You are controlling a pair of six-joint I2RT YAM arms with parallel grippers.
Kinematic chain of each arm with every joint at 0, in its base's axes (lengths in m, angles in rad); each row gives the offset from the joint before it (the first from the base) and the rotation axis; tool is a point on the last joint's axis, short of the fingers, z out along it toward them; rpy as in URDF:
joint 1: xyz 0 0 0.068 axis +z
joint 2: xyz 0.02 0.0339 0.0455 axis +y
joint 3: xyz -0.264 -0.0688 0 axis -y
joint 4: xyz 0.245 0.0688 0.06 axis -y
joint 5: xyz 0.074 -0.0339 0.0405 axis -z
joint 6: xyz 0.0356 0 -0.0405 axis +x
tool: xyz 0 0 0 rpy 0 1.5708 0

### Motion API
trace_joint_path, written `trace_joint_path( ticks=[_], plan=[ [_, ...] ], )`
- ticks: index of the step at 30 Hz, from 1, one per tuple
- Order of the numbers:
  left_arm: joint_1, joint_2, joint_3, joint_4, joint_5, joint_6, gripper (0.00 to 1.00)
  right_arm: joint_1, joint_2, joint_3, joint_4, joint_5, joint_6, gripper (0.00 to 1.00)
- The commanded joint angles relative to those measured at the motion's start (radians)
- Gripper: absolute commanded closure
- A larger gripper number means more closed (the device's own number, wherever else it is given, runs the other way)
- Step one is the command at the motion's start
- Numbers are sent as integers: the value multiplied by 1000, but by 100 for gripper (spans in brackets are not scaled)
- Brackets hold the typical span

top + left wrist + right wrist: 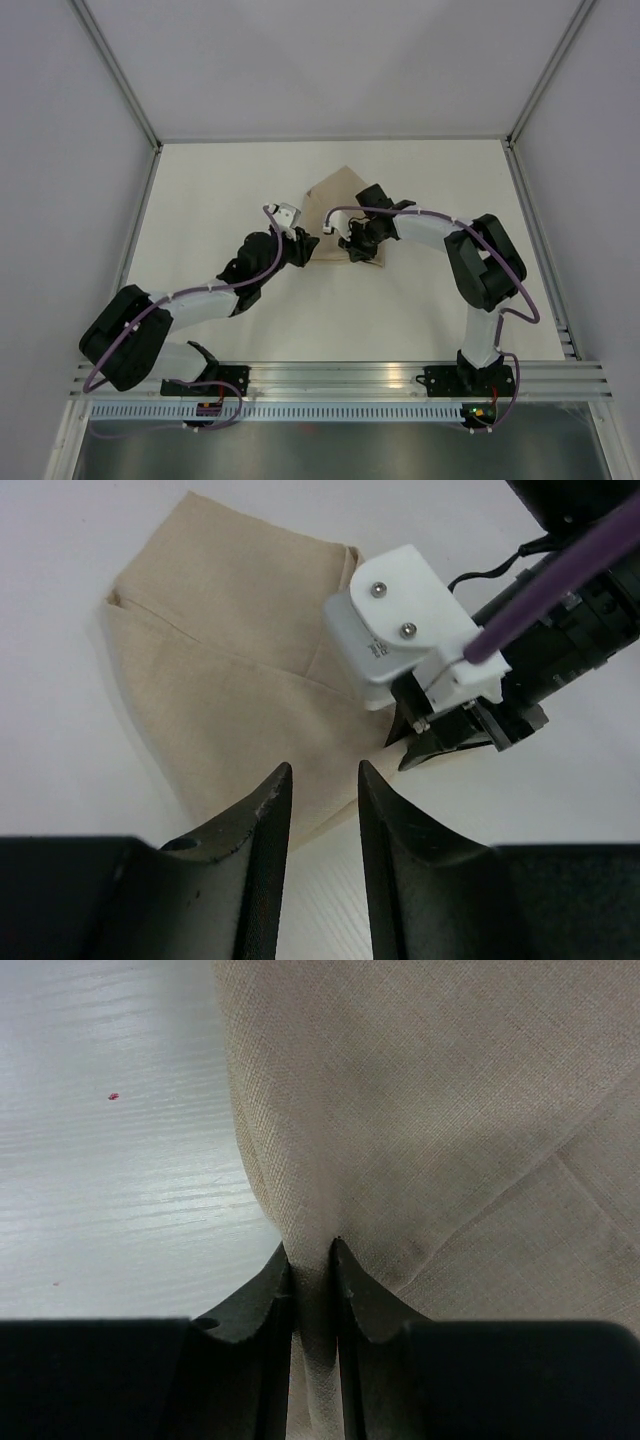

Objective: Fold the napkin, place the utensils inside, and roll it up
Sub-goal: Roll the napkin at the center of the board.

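Folded napkin (342, 192) sits mid-frame on desk (220, 190) in top view, right gripper (312, 1265) pinched tight on a raised fold, probably to drag it over, left gripper (322, 790) spread apart, hovering at napkin's lower edge, probably ready to pin; knife not visible.

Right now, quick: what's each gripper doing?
Left gripper: open, holding nothing, over the napkin edge.
Right gripper: closed, pinching a fold of the napkin.

White table (400, 310), grey walls (60, 150), aluminium rails (340, 375) along near edge.
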Motion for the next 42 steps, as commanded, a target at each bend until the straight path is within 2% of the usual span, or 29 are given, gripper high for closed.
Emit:
trace_joint_path(
  ticks=[1,6,16,22,26,30,42],
  plan=[
    [-37,-5,-63,216,-107,170,62,-27,100,1,-220,-29,-39,84],
    [-76,27,-102,347,-87,311,60,-53,150,68,-300,-61,-73,85],
    [-177,205,60,191,-96,573,55,-95,239,175,-484,-97,-145,88],
    [-206,290,188,63,23,623,49,-121,288,232,-578,-101,-188,89],
    [-208,313,263,-85,104,635,45,-141,304,249,-607,-98,-201,90],
    [-209,317,283,-178,154,643,44,-153,319,268,-633,-94,-212,91],
    [-209,363,332,-296,227,690,39,-175,333,283,-664,-91,-223,92]
  ],
)
